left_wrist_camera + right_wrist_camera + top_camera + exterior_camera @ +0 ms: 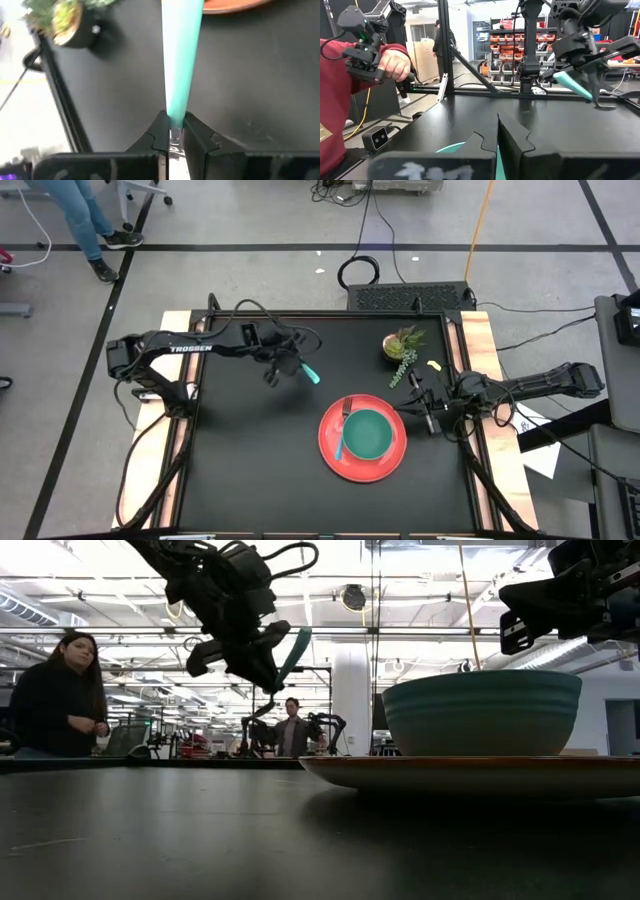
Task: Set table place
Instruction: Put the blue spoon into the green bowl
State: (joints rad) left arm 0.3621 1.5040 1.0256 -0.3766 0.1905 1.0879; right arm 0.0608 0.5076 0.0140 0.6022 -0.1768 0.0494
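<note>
Teal-handled utensil [310, 373] aloft, left gripper [283, 367] jaws pinching metal end; light, stiff, slippery. Right gripper [425, 402] jaws closed, empty, bench right edge.

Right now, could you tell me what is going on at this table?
The robot is laying a place setting. The left gripper is shut on a teal-handled utensil, held above the table left of the red plate. The teal bowl sits on that plate, with another teal-handled utensil lying on the plate against the bowl. The right gripper waits by the plate's right rim, near the potted plant.
</note>
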